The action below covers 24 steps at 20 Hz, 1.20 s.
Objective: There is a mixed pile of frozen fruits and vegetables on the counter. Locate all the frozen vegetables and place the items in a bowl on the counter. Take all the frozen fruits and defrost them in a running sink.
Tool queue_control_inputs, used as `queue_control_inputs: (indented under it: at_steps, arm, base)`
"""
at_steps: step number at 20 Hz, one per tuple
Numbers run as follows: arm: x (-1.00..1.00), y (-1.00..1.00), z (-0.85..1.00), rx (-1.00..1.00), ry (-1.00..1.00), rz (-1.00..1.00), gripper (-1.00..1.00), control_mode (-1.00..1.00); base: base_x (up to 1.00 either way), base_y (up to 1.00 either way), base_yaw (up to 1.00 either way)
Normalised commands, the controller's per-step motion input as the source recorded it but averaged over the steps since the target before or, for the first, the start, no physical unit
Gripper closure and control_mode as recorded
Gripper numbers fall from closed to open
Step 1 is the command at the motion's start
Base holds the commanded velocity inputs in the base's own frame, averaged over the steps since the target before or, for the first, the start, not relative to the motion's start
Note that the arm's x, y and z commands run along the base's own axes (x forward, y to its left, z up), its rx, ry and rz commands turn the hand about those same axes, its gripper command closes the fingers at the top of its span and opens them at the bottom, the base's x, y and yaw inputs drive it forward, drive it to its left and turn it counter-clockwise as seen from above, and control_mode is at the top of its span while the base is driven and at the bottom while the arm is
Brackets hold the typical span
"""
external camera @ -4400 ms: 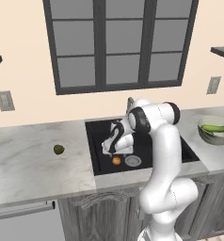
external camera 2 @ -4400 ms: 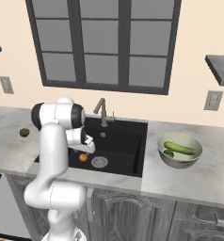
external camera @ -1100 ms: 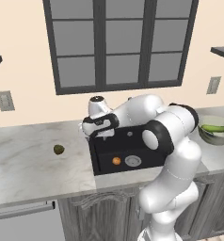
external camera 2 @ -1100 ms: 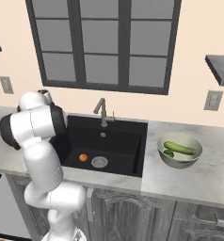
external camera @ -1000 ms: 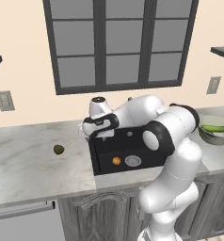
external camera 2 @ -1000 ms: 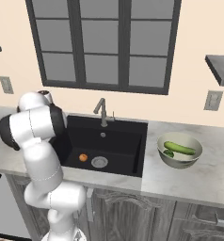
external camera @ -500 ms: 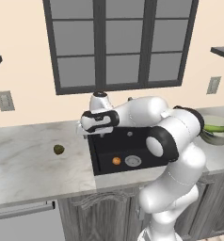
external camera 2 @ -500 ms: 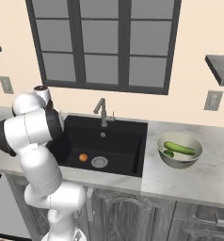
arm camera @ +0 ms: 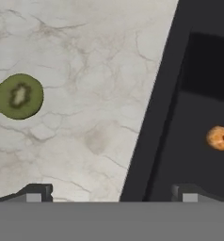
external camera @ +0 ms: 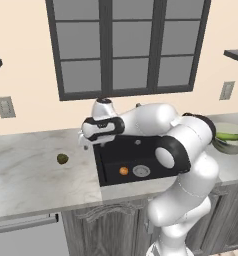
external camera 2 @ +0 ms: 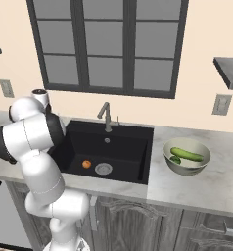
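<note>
Wide-open gripper [arm camera: 109, 190] above counter edge; olive ball [arm camera: 19, 96] apparently sliced, from hand view.

A pale marbled stone counter [external camera: 36, 175] tops dark wood cabinets; an olive-brown ball [external camera: 62, 159] lies alone on its left stretch, while a wide shallow bowl [external camera 2: 173, 166] rests on it to the right of the black sink [external camera 2: 133, 147]

The sink [external camera 2: 108, 147] sits in the counter [external camera 2: 221, 186] under the window [external camera 2: 108, 46]. One ball [external camera 2: 86, 164] lies in the sink, just left of the drain [external camera 2: 104, 168]. The other ball [external camera: 62, 159] lies on the counter, left of the sink. The bowl [external camera 2: 187, 157] stands right of the sink, with the cucumber [external camera 2: 187, 154] in it.
</note>
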Motion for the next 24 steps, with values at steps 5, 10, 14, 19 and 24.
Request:
queue_control_inputs:
  at_steps: [5,10,14,19,24]
  arm:
    - [-0.06,0.29,0.01,0.00,-0.01,0.16,-1.00,-1.00]
    - [-0.09,0.32,0.07,0.00,0.00,0.16,-1.00,-1.00]
    - [-0.14,0.31,0.04,0.00,0.00,0.15,-1.00,-1.00]
    - [-0.04,0.36,-0.03,-0.01,0.02,0.14,-1.00,-1.00]
    - [0.11,0.32,-0.17,0.00,0.02,0.07,-1.00,-1.00]
  base:
    - [0.00,0.00,0.00]
    - [0.00,0.00,0.00]
    - [0.00,0.00,0.00]
    - [0.00,0.00,0.00]
    - [0.00,0.00,0.00]
